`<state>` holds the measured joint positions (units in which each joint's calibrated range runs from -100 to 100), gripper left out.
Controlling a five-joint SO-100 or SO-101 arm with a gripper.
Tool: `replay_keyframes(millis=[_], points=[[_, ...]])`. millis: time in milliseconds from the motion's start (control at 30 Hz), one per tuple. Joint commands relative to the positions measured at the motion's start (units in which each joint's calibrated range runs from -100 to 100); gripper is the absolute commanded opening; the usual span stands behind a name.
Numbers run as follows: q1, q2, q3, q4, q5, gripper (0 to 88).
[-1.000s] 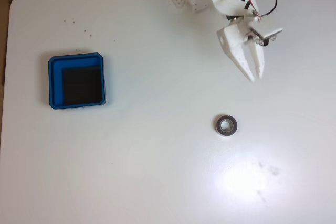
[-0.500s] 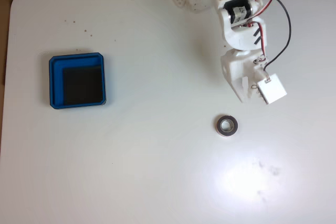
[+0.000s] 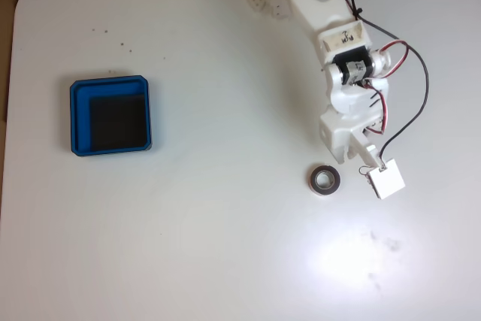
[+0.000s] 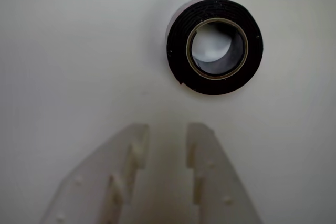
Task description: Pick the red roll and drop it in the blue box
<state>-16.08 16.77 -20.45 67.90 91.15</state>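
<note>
Gripper (image 4: 165, 145) empty, jaws only a narrow gap apart. Red roll (image 4: 214, 46) lies flat on the white table (image 3: 225, 246), ahead of the fingertips and offset right in the wrist view. Needs wider opening plus a rightward shift. Blue box (image 3: 110, 115) is far left in the fixed view.
</note>
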Motion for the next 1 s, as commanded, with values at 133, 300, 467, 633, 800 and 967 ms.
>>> replay_keyframes(millis=[133, 300, 467, 633, 800, 967], points=[[0.5, 10.91, -17.47, 0.42, 0.35, 0.9], [0.5, 14.17, -18.01, 0.42, 0.44, 7.8], [0.6, 14.42, -17.56, 1.24, 0.44, 17.9], [1.96, 17.77, -17.56, 1.41, 0.44, 19.6], [4.6, 20.78, -17.83, 1.49, 0.44, 19.6], [5.28, 20.78, -17.83, 1.49, 0.44, 19.6]])
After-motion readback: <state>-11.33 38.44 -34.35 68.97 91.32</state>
